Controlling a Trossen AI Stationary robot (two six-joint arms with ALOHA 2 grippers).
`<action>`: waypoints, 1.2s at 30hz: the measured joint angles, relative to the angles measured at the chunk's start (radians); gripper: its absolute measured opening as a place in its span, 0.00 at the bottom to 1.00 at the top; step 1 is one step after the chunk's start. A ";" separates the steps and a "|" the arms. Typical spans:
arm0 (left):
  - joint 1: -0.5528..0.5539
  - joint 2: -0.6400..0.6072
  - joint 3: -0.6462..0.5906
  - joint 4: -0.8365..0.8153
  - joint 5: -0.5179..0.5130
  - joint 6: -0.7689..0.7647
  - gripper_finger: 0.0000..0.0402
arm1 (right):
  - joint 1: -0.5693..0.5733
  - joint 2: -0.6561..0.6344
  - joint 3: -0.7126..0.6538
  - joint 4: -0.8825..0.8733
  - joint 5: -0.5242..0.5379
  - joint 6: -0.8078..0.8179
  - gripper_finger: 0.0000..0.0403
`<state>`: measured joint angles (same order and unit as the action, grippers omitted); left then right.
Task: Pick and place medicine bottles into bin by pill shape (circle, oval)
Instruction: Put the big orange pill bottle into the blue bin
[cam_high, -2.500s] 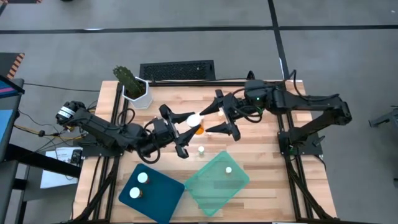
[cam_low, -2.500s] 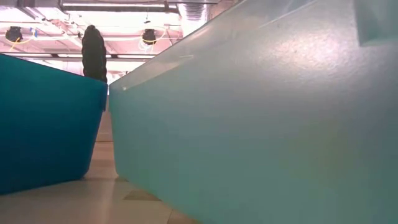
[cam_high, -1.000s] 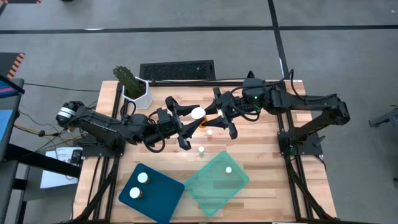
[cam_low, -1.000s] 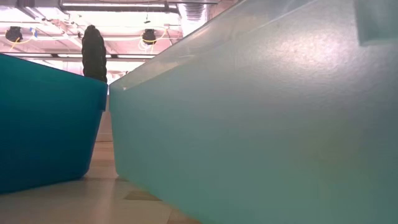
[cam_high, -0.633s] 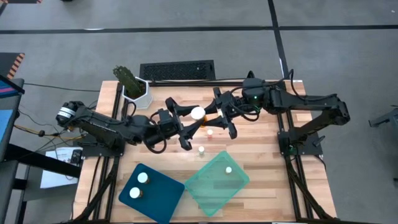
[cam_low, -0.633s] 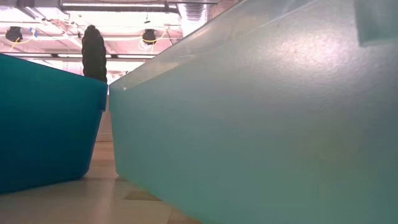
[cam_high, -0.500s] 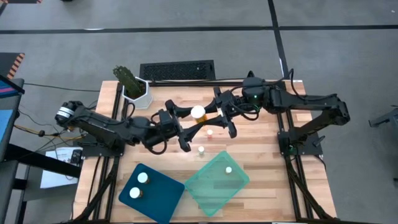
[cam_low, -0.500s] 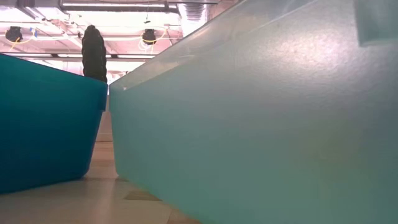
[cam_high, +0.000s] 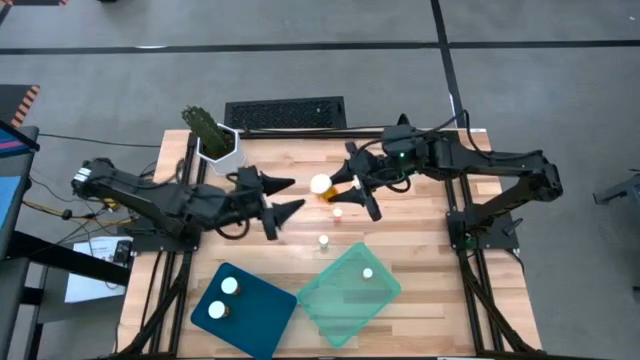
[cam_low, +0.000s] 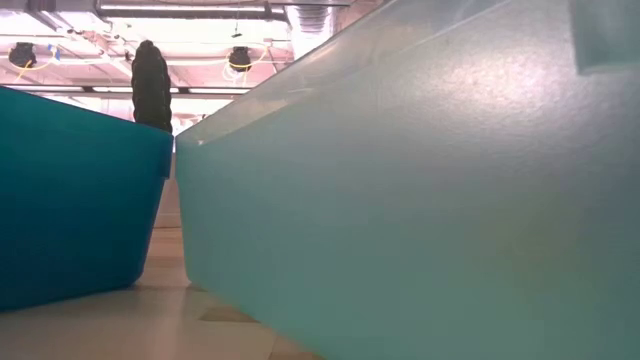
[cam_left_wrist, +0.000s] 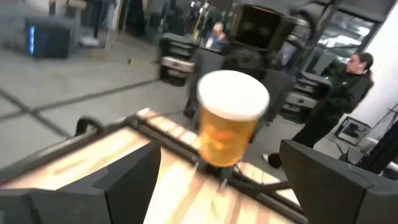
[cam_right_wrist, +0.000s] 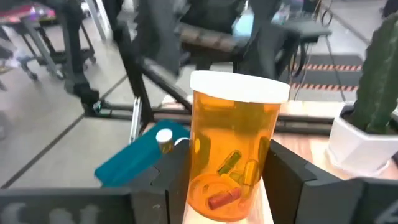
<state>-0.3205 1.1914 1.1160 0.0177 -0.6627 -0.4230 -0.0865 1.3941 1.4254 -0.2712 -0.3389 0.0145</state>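
An amber medicine bottle (cam_high: 322, 187) with a white cap hangs above the table's middle, with my right gripper (cam_high: 347, 191) shut on it. The right wrist view shows oval capsules inside the bottle (cam_right_wrist: 233, 155). My left gripper (cam_high: 285, 195) stands open just left of the bottle, apart from it. In the left wrist view the bottle (cam_left_wrist: 229, 118) shows beyond the spread fingers. Two small bottles (cam_high: 337, 212) (cam_high: 323, 241) stand upright on the table below. One bottle (cam_high: 367, 272) stands in the light teal bin (cam_high: 340, 300), and two bottles (cam_high: 230, 286) (cam_high: 216, 310) stand in the dark blue bin (cam_high: 262, 318). My right gripper pinches the lower half of the bottle's amber body (cam_right_wrist: 200, 180) between its two fingers (cam_right_wrist: 289, 177), one on each side. The fingers come about level from the table's right side. The bottle stands upright, cap up, lifted clear of the table.
A white pot with a cactus (cam_high: 215, 140) stands at the far left corner, and a black grille (cam_high: 285, 113) lies past the far edge. In the low view the walls of the blue bin (cam_low: 80, 200) and the teal bin (cam_low: 420, 200) hide the table.
My left gripper has opened, let go of the bottle, drawn back toward the table's left edge and rolled. The bottle has passed to my right gripper, upright, in about the same place above the table's middle.
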 joint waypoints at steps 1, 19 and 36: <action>0.007 -0.022 0.000 -0.044 0.008 -0.031 0.80 | 0.002 0.001 0.000 -0.016 0.000 -0.002 0.44; 0.207 -0.002 0.001 -0.175 0.551 -0.171 0.82 | 0.048 0.087 0.000 -0.073 0.000 -0.004 0.45; 0.221 0.057 -0.001 -0.170 0.605 -0.120 0.83 | 0.058 0.100 -0.001 -0.065 0.000 0.004 0.46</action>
<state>-0.0994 1.2487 1.1148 -0.1523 -0.0573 -0.5430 -0.0284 1.4937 1.4246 -0.3367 -0.3389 0.0185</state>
